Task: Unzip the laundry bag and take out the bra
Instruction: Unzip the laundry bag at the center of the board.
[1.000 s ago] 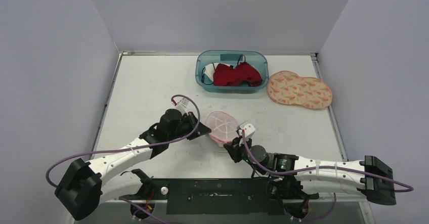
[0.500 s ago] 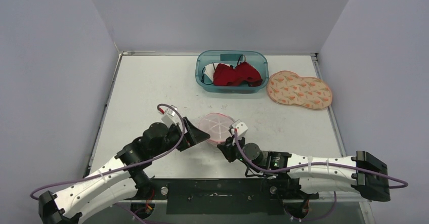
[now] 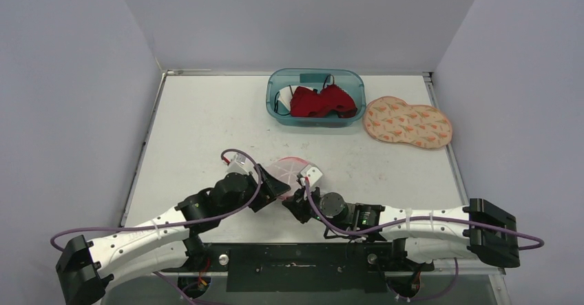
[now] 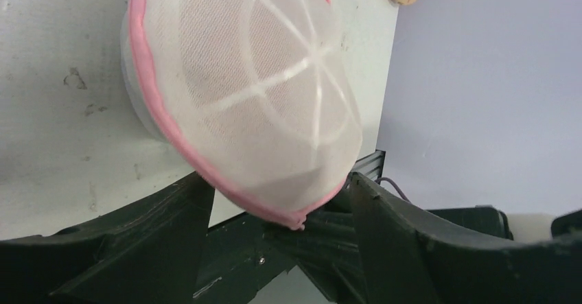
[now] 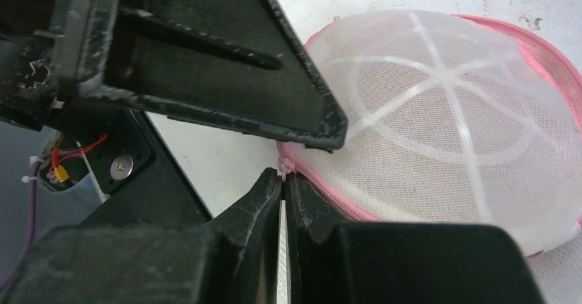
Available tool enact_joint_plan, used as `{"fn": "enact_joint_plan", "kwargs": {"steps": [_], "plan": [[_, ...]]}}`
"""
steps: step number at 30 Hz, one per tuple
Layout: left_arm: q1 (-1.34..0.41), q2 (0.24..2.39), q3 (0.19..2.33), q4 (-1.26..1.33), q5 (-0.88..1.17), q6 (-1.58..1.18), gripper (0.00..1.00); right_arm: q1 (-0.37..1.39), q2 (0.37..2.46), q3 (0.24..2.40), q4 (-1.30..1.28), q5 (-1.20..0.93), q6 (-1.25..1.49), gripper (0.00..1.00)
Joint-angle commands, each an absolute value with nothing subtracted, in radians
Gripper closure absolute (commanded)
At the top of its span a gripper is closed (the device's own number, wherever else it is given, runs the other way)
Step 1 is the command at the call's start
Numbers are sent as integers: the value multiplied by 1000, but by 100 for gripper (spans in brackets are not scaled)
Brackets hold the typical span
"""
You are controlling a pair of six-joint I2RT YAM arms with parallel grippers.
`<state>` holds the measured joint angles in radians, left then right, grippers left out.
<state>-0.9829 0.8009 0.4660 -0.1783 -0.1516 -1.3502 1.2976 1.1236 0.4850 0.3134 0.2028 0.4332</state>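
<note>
Bag (image 3: 293, 169), pinched by right hand (image 5: 283, 178), has slid nearer; left hand (image 3: 274, 189) now gapes.

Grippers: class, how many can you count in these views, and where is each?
2. The left gripper straddles the near edge of the pink mesh laundry bag, jaws open; the right gripper is shut on its zipper pull beside it. None seems hidden.

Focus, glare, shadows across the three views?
Top external: even light, no glare, everything sharp. Left wrist: white mesh laundry bag with pink rim sharp, black left claw softer. Right wrist: mesh crisp, right claw dark and slightly soft around the white zipper tab.
</note>
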Motion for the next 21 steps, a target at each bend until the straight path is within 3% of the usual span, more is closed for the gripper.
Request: {"fn": "enact_joint_plan", "kwargs": {"steps": [1,14,17,21], "plan": [[-982,837,481,-65,-211,-1372,33,1308,1099,512,397,169,420,95],[-919,839,441,-49,-209,-1360,93,1312,998,479,269,294,448,95],[-893,828,437,-56,-194,-1345,100,1310,957,461,231,328,462,95],[-871,828,439,-58,-172,-1328,100,1309,916,442,186,370,486,95]]}}
